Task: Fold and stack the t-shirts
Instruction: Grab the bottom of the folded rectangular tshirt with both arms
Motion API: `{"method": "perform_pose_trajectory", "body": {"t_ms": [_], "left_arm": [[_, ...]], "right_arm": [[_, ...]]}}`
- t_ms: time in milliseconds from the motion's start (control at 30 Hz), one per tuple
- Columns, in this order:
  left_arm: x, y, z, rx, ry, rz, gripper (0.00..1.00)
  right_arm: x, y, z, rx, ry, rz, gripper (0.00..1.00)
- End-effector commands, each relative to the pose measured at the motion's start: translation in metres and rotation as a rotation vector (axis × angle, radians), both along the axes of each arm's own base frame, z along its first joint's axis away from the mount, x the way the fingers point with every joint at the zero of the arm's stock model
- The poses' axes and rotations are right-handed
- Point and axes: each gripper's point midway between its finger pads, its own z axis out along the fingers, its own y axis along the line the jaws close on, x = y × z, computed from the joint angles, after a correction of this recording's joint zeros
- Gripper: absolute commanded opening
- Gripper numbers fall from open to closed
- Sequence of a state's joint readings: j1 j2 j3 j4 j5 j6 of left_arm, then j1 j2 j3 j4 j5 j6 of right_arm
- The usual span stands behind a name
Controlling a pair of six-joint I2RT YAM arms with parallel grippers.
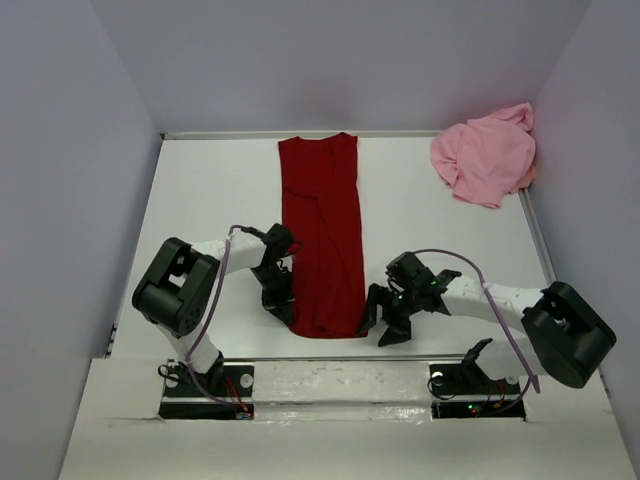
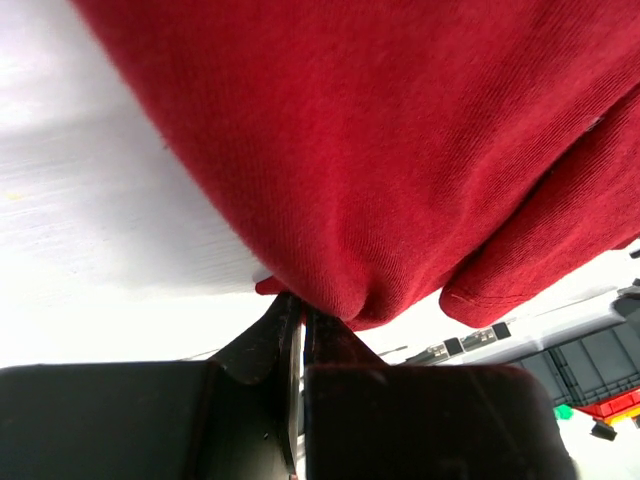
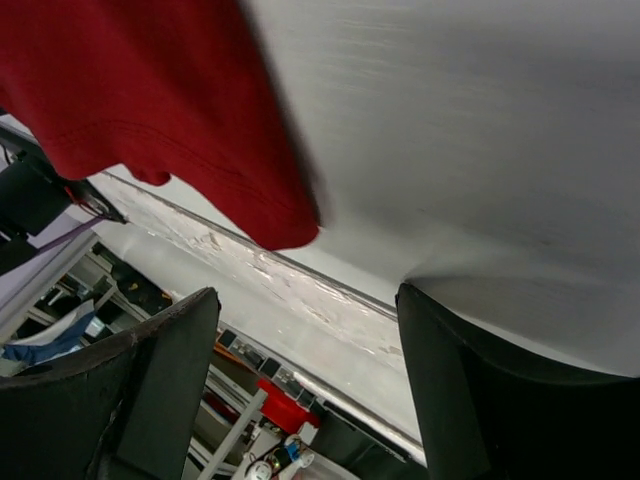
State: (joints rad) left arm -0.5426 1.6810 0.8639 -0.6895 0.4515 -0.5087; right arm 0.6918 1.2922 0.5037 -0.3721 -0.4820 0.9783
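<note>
The dark red t-shirt [image 1: 322, 235] lies as a long narrow strip down the middle of the table, its near end by the arms. My left gripper [image 1: 283, 305] sits at the strip's near left corner, shut on the red cloth [image 2: 400, 170], whose edge is pinched between the fingertips [image 2: 300, 318]. My right gripper [image 1: 385, 320] hovers just right of the near right corner, open, with nothing between its fingers [image 3: 450, 390]; the red corner [image 3: 270, 215] lies ahead of them. The light pink t-shirt [image 1: 486, 156] lies crumpled in the far right corner.
White walls close in the table on the left, back and right. The table's near edge [image 1: 330, 362] runs just behind both grippers. A purple cable [image 1: 222, 280] loops along the left arm.
</note>
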Motion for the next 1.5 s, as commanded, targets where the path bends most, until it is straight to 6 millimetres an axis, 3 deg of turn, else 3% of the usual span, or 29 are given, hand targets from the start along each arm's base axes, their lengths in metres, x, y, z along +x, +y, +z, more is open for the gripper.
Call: {"method": "perform_pose_trajectory", "body": {"t_ms": [0,167,333,400,467,500,533,967,1267,1467], "left_arm": [[-0.006,0.018,-0.004,0.044,-0.018,-0.019,0.09],[-0.007,0.023,0.0,0.04,-0.029,-0.003,0.09],[-0.01,0.027,0.001,0.038,-0.029,0.012,0.09],[-0.012,0.029,0.001,0.039,-0.025,0.017,0.09],[-0.013,0.028,0.0,0.035,-0.026,0.017,0.09],[-0.014,0.028,0.0,0.034,-0.021,0.02,0.09],[-0.013,0.028,-0.001,0.033,-0.022,0.02,0.09],[-0.02,0.029,-0.002,0.025,-0.015,0.042,0.1],[-0.024,0.029,0.002,0.016,-0.023,0.071,0.52],[-0.026,0.024,0.007,-0.026,-0.042,0.111,0.66]], "right_arm": [[0.024,0.026,-0.001,0.018,-0.078,-0.033,0.77],[0.033,0.036,-0.003,0.027,-0.096,-0.043,0.69],[0.034,0.036,-0.007,0.013,-0.098,-0.037,0.68],[0.034,0.036,-0.007,0.012,-0.096,-0.035,0.5],[0.033,0.035,-0.007,0.011,-0.095,-0.035,0.41],[0.034,0.035,-0.006,0.01,-0.098,-0.032,0.31],[0.034,0.035,-0.006,0.009,-0.099,-0.029,0.29],[0.026,0.033,-0.007,-0.002,-0.063,-0.013,0.31],[0.025,0.034,-0.006,-0.007,-0.054,0.021,0.36],[0.026,0.035,-0.003,-0.004,-0.066,0.044,0.36]]}}
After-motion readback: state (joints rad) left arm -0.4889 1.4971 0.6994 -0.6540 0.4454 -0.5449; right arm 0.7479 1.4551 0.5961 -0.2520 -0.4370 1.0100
